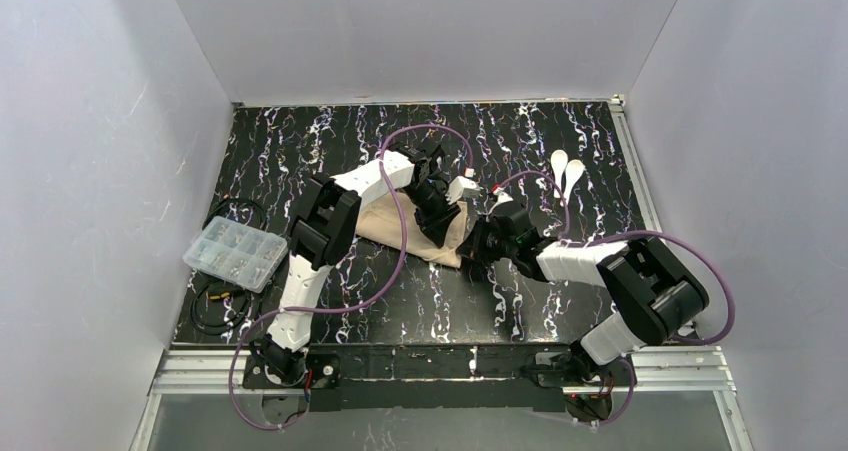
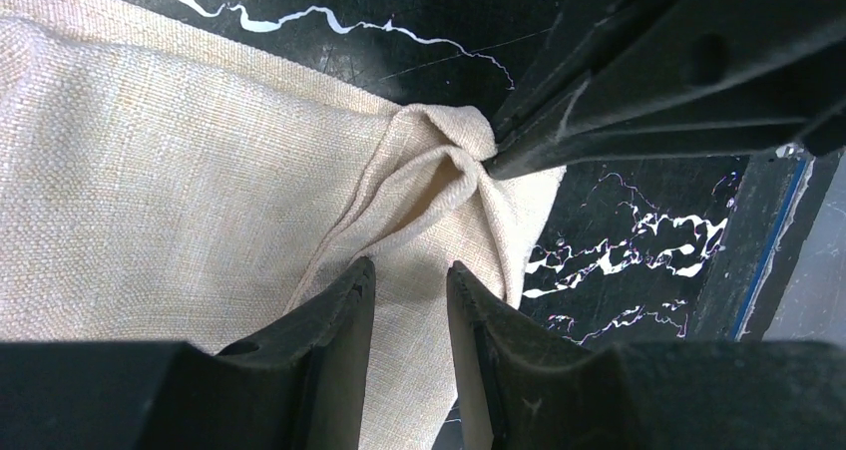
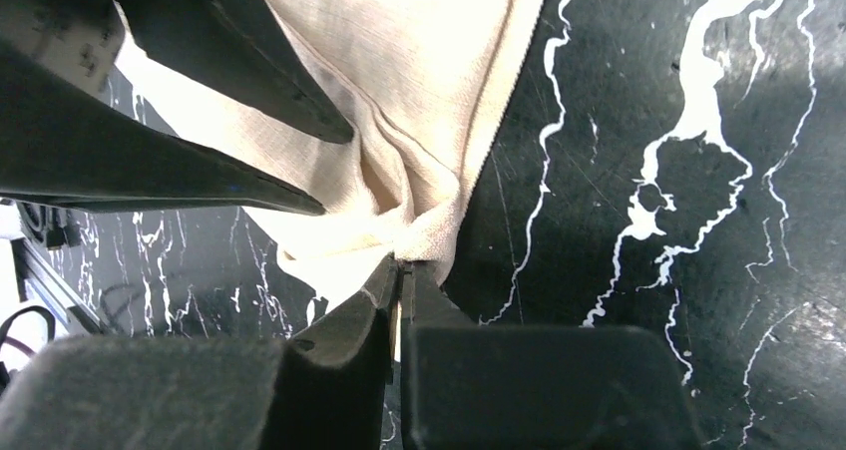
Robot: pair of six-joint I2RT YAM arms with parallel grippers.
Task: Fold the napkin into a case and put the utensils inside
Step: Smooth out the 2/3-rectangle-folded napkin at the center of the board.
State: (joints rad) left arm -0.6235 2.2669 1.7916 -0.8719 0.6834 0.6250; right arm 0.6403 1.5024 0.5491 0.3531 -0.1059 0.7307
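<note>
Marble tbl [image 1: 300, 141]: R tool [image 3: 399, 266] pinching napkin [image 3: 419, 51]

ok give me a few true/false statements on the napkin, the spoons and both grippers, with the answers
1. The right gripper is pinching a bunched bit of the napkin at its edge. True.
2. The left gripper is clamped shut. False: its jaws stand apart, with cloth showing in the gap.
3. The utensils are tucked inside the napkin. False: both lie on the bare table, beyond the cloth on the right side.
4. The clear compartment box sits at the table's left edge, apart from the napkin. True.
</note>
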